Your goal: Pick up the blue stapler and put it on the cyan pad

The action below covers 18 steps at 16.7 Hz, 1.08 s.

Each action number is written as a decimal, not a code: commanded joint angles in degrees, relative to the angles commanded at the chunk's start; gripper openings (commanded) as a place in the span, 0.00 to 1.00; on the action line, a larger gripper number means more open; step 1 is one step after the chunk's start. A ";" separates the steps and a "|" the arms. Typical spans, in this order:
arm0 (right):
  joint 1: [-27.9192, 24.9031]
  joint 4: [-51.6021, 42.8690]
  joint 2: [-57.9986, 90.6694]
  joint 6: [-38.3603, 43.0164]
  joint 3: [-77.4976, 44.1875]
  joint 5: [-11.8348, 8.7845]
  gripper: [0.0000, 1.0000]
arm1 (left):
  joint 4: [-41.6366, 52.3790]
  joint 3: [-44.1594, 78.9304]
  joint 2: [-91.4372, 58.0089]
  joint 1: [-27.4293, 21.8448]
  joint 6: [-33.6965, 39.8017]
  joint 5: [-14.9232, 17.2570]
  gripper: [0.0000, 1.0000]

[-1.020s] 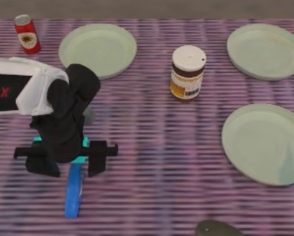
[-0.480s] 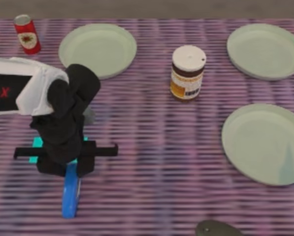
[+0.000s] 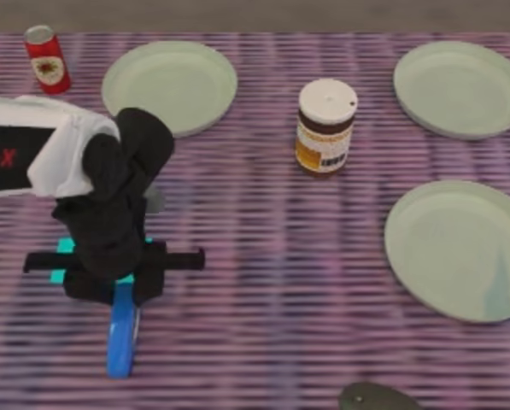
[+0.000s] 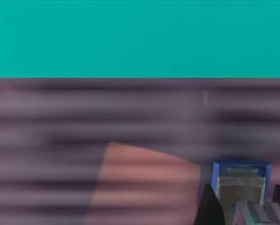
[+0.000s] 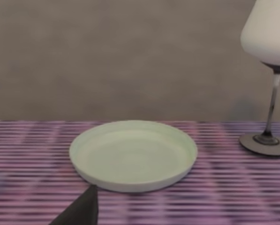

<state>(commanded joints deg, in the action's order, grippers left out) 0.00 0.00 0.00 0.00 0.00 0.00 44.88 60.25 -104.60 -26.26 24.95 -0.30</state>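
The blue stapler (image 3: 122,337) lies lengthwise toward the table's front at the left, its far end under my left gripper (image 3: 120,290). That gripper is shut on the blue stapler; in the left wrist view its dark fingers (image 4: 209,208) flank the stapler's blue end (image 4: 240,180). The cyan pad (image 3: 64,246) is mostly hidden under the left arm, with only small corners showing in the top view. It fills the far part of the left wrist view as a cyan pad (image 4: 130,37), just beyond the stapler. My right gripper (image 3: 378,397) sits parked at the front edge.
A red can (image 3: 48,58) stands at the back left beside a pale green plate (image 3: 169,85). A brown-and-white jar (image 3: 325,125) stands mid-table. Two more plates (image 3: 460,85) (image 3: 455,248) lie at the right. A wine glass (image 5: 271,70) shows in the right wrist view.
The left gripper's fingers, spread wide a second ago, have closed in on the stapler. The stapler has shifted slightly left and straightened. The right arm has not moved.
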 joint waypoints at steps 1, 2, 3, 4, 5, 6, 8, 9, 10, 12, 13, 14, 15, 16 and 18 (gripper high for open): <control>0.00 0.00 0.00 0.00 0.00 0.00 1.00 | 1.37 1.07 0.38 0.00 0.04 -0.02 0.00; 0.00 0.00 0.00 0.00 0.00 0.00 1.00 | 3.36 2.45 1.04 0.08 0.11 -0.04 0.00; 0.00 0.00 0.00 0.00 0.00 0.00 1.00 | 5.91 4.06 1.85 0.19 0.20 -0.06 0.00; 0.00 0.00 0.00 0.00 0.00 0.00 1.00 | 8.92 5.81 2.72 0.30 0.28 -0.07 0.00; 0.00 0.00 0.00 0.00 0.00 0.00 1.00 | 12.15 7.60 3.69 0.41 0.33 -0.07 0.00; 0.00 0.00 0.00 0.00 0.00 0.00 1.00 | 15.20 9.34 4.68 0.53 0.37 -0.06 0.00; 0.00 0.00 0.00 0.00 0.00 0.00 1.00 | 19.62 12.34 6.45 0.73 0.43 -0.04 0.00; 0.00 0.00 0.00 0.00 0.00 0.00 1.00 | 20.91 13.30 7.18 0.83 0.41 -0.03 0.00; 0.00 0.00 0.00 0.00 0.00 0.00 1.00 | 21.59 13.81 7.65 0.89 0.39 -0.02 0.00; 0.00 0.00 0.00 0.00 0.00 0.00 1.00 | 21.69 13.89 7.72 0.90 0.38 -0.02 0.00; 0.00 0.00 0.00 0.00 0.00 0.00 1.00 | 21.69 13.89 7.72 0.90 0.38 -0.02 0.00; 0.00 0.00 0.00 0.00 0.00 0.00 1.00 | 21.54 13.74 7.51 0.61 0.30 -0.04 0.00; 0.00 0.00 0.00 0.00 0.00 0.00 1.00 | 21.55 13.76 7.48 0.60 0.25 -0.04 0.00; 0.00 0.00 0.00 0.00 0.00 0.00 1.00 | 21.64 13.99 7.26 0.57 -0.36 -0.03 0.00; 0.00 0.00 0.00 0.00 0.00 0.00 1.00 | 22.02 15.11 6.22 0.47 -3.34 0.03 0.00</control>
<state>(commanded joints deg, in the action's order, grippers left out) 0.00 0.00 0.00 0.00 0.00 0.00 66.90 75.36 -98.38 -25.79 21.61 -0.27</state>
